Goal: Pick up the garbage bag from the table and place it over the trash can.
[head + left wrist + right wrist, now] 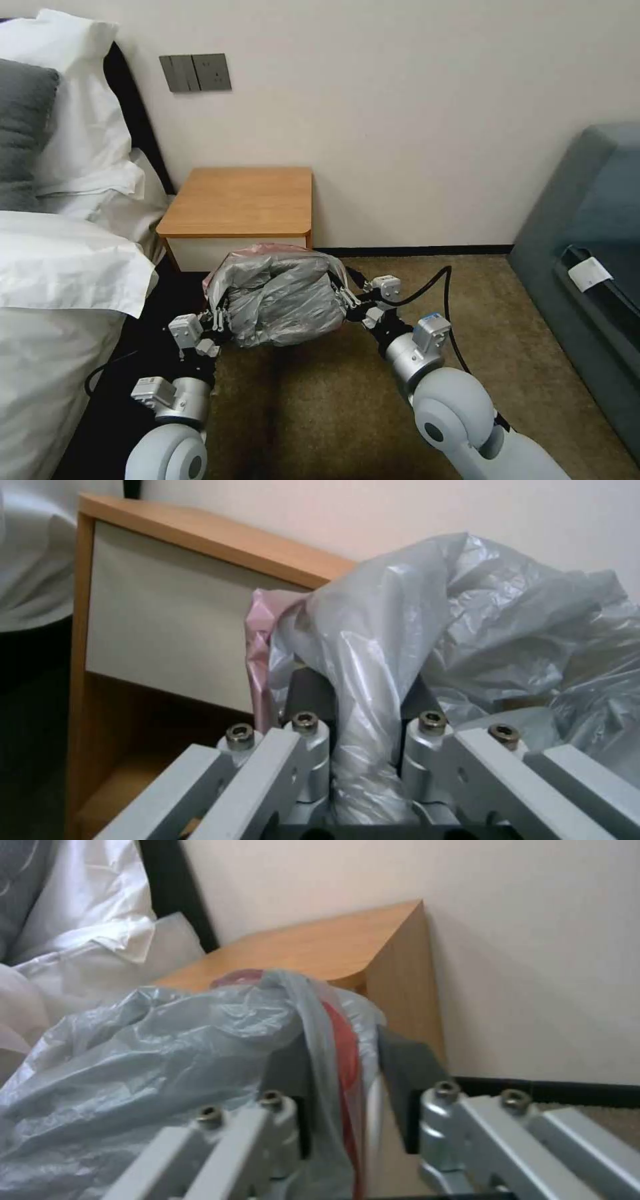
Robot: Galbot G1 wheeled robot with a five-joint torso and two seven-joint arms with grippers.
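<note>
The garbage bag is off the counter now and hangs in the air in front of it, low over the carpet. Two arms hold it, one at each end. The left end effector is clenched on a bunch of grey plastic at the bag's left side; in the left wrist view a thick fold of the garbage bag runs right between the fingers. The right end effector grips the other side, and in the right wrist view the red rim band and some grey plastic pass between its fingers, though these look a bit wider apart, with only a thin strip of bag in them. The bag is stretched sideways between the two arms, so its long way goes from left to right, and the pink edge peeks out along the top at the back, near the counter's white drawer front. Both arms are just as near to the bag, because both are touching it. I think the mouth of the bag has to be pulled open and then brought down over the trash can, and the right grip looks like the one that could slip.
</note>
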